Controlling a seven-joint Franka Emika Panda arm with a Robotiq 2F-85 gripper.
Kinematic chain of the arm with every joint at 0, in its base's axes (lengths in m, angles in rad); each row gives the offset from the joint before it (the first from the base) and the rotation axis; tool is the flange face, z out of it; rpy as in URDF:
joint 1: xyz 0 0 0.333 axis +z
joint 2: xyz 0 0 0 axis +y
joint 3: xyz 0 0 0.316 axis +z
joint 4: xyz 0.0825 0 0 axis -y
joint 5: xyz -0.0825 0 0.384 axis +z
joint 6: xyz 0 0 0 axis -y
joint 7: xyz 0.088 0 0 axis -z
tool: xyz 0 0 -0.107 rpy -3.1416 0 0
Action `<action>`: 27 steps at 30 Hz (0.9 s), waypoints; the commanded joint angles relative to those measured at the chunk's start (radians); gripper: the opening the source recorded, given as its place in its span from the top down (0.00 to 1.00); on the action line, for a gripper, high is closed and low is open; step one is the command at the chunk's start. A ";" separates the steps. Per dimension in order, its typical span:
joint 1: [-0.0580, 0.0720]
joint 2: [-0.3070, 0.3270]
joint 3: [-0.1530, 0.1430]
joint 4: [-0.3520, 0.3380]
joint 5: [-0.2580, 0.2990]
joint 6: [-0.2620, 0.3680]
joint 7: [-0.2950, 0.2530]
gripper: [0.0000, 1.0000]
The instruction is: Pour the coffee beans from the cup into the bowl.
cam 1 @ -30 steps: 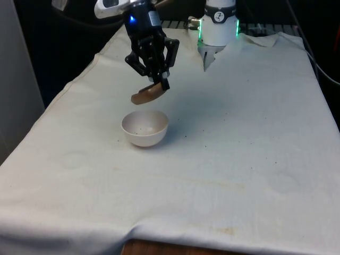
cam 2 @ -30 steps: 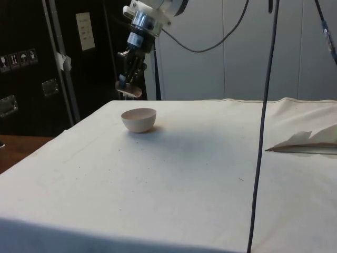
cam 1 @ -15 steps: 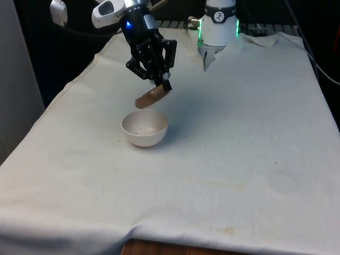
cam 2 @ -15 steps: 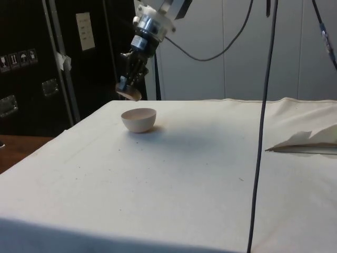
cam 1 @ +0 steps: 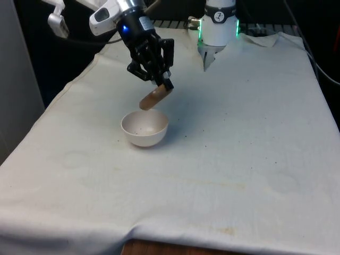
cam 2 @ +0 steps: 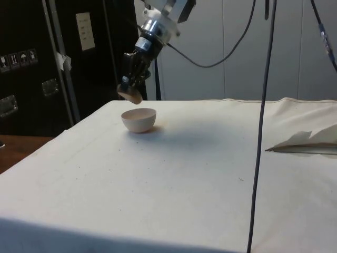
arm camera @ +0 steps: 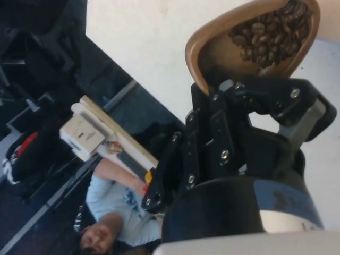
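Observation:
A small brown cup (cam 1: pixel 153 98) hangs tilted just above the far rim of a white bowl (cam 1: pixel 144 128), its mouth leaning towards the front view's left. My gripper (cam 1: pixel 162 84) is shut on the cup's rim. In the wrist view the cup (arm camera: pixel 249 42) holds a heap of dark coffee beans (arm camera: pixel 268 34) pooled against its lower side. From the side, the cup (cam 2: pixel 129 96) sits a short way above the bowl (cam 2: pixel 139 119), with the gripper (cam 2: pixel 126 86) angled down onto it. The bowl's inside shows a few dark specks.
The white cloth (cam 1: pixel 239 138) covers the table, with scattered dark specks around the bowl. A folded cloth edge (cam 2: pixel 308 142) lies at the side view's right. A black cable (cam 2: pixel 261 121) hangs down in front of the side camera. A person (arm camera: pixel 114 212) shows beyond the table's edge.
The gripper has rolled further, tipping the cup steeper over the bowl. The bowl has stayed in place.

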 commanded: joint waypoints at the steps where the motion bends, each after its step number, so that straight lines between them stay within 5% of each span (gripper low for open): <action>1: -0.009 0.006 0.001 0.006 0.018 -0.019 -0.010 0.99; 7: -0.011 0.025 -0.022 0.016 0.060 -0.072 -0.036 0.99; 8: -0.002 0.021 -0.027 0.010 0.053 -0.062 -0.033 0.99; 9: -0.011 0.029 -0.027 0.019 0.066 -0.082 -0.039 0.99; 17: -0.013 0.060 -0.072 0.045 0.116 -0.178 -0.060 0.99; 18: -0.004 0.057 -0.078 0.039 0.111 -0.169 -0.059 0.99; 19: -0.013 0.064 -0.077 0.047 0.121 -0.188 -0.062 0.99; 26: -0.015 0.098 -0.126 0.078 0.167 -0.289 -0.073 0.99; 27: -0.006 0.092 -0.129 0.070 0.160 -0.274 -0.074 0.99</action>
